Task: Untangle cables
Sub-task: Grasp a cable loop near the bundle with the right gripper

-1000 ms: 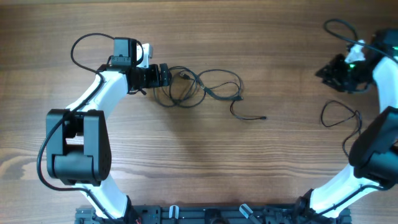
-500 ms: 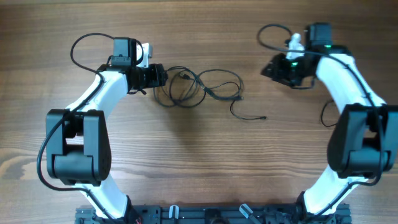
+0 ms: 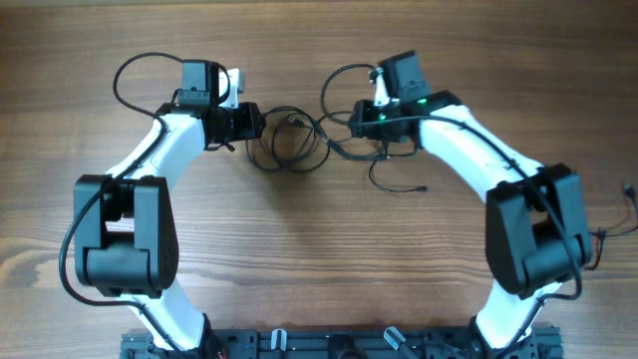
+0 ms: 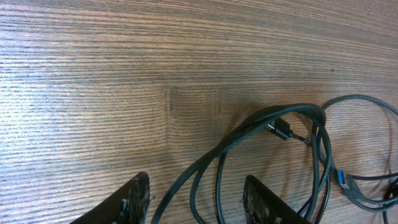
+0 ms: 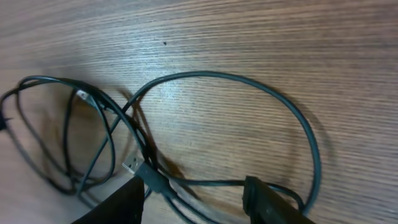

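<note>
The left gripper (image 4: 195,186), jaws spread, straddles tangled cables (image 3: 299,140) at upper centre of the worktop (image 3: 299,259). The right gripper (image 5: 193,183), jaws likewise spread, sits beside a USB plug (image 5: 134,167).

Overhead looking straight down on the table (image 3: 319,269), wrist views low, close, sharing the cables (image 3: 295,143)

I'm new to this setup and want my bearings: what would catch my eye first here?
First, the tangle of thin black cables, lying in loops on the wooden table, toward its far edge in the overhead view. Next, the left gripper and the right gripper, which flank the tangle from either side, jaws open, with strands lying between them.
</note>
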